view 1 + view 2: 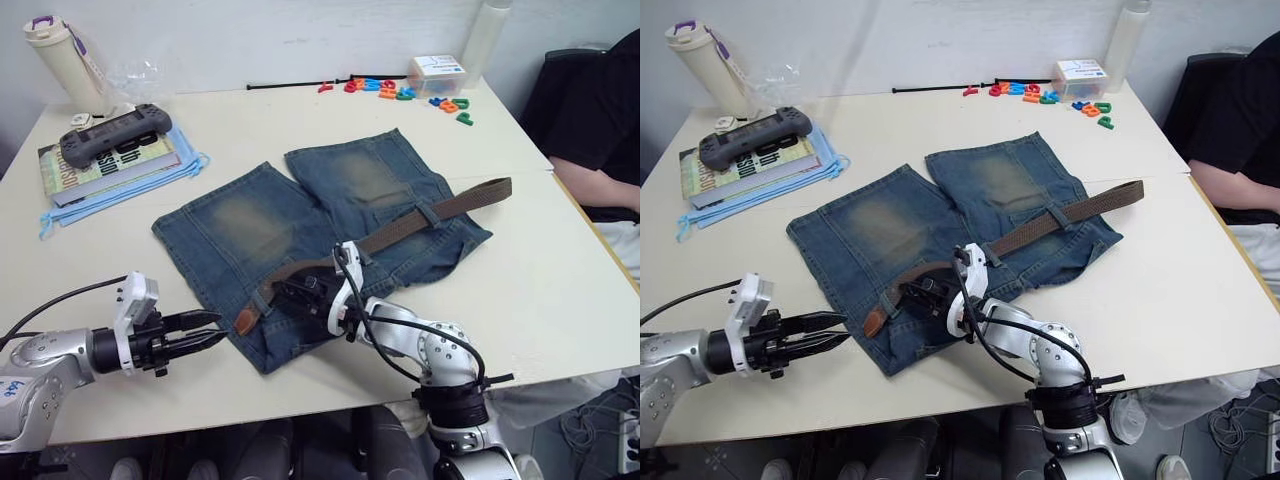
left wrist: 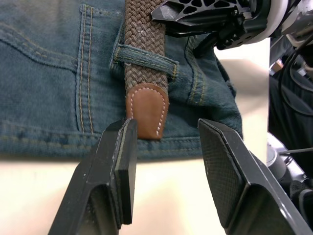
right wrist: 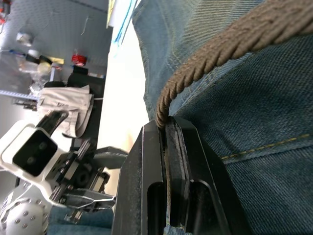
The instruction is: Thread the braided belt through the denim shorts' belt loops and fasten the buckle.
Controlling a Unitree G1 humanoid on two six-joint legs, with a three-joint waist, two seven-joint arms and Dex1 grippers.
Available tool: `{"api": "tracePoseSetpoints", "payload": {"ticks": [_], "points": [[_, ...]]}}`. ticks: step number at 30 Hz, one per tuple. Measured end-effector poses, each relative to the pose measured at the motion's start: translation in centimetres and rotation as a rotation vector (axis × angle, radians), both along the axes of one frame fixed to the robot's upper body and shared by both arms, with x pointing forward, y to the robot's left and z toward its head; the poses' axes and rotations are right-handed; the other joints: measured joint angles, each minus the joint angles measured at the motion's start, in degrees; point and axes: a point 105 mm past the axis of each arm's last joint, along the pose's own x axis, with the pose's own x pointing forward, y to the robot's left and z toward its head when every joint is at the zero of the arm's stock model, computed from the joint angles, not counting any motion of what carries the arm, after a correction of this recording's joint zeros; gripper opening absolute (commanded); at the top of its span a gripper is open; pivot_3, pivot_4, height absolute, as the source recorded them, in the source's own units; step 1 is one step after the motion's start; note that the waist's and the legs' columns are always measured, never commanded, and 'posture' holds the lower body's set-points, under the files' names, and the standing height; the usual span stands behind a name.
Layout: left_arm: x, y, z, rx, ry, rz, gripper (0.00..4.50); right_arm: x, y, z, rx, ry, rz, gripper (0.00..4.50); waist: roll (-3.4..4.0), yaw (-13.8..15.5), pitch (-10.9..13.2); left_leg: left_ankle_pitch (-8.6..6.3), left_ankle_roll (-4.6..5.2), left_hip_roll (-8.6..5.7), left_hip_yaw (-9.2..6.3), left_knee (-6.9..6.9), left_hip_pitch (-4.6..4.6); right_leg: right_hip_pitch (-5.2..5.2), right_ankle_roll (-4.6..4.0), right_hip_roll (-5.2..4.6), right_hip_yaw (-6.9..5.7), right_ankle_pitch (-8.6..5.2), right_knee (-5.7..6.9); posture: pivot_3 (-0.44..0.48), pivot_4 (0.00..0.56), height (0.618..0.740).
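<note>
braided belt across denim shorts (mid-table), books behind-left, toys behind-right

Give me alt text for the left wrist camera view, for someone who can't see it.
The left gripper, its black fingers open, sits just short of the tan leather tip of the braided belt, which pokes out through a belt loop on the denim shorts. The right gripper is on the belt just beyond the loop.
</note>
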Motion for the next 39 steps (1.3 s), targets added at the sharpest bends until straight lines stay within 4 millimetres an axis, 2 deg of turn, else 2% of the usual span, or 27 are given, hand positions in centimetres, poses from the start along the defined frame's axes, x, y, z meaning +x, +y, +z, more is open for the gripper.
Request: {"api": "tracePoseSetpoints", "payload": {"ticks": [10,13,19,29,38,39], "points": [[1.6,-0.5,-0.1,-0.002,0.027,-0.026,2.25,-0.2,0.4,0.5,0.035,-0.047,0.033,0.0,-0.01,-0.1,0.0,0.08,-0.21,0.02,0.01,-0.01,-0.06,-0.15,-0.02,0.02,0.03,-0.01,0.1,0.0,0.15,0.657],[2.5,-0.9,0.0,-0.022,0.089,-0.072,2.25,-0.6,0.3,1.5,0.06,-0.122,0.063,0.0,-0.03,-0.1,0.0,0.11,-0.27,0.01,0.02,0.0,-0.11,-0.22,-0.03,0.03,0.05,-0.01,0.12,0.0,0.15,0.657],[2.4,-1.5,-0.5,-0.023,0.179,-0.152,2.25,-1.2,0.5,2.4,0.084,-0.194,0.104,0.0,-0.04,-0.1,0.0,0.14,-0.33,0.01,0.02,0.0,-0.13,-0.23,-0.03,0.01,0.06,-0.01,0.12,0.0,0.15,0.657],[2.4,-1.7,-1.5,-0.011,0.246,-0.187,2.25,-1.3,0.5,2.2,0.06,-0.209,0.105,0.0,-0.05,0.0,0.0,0.18,-0.4,0.01,0.02,0.0,-0.13,-0.22,-0.03,0.0,0.06,-0.01,0.12,0.0,0.15,0.657],[2.6,-1.9,-1.2,-0.012,0.256,-0.199,2.25,-1.3,0.4,2.1,0.045,-0.219,0.105,0.0,-0.05,0.0,0.0,0.18,-0.41,0.01,0.02,0.0,-0.12,-0.22,-0.03,0.01,0.06,-0.01,0.12,0.0,0.15,0.657],[2.6,-1.9,-1.2,-0.014,0.26,-0.201,2.0,-1.3,0.4,2.1,0.045,-0.219,0.105,0.0,-0.05,0.0,0.0,0.18,-0.41,0.01,0.02,0.0,-0.12,-0.22,-0.03,0.0,0.06,-0.01,0.12,0.0,0.15,0.657]]}}
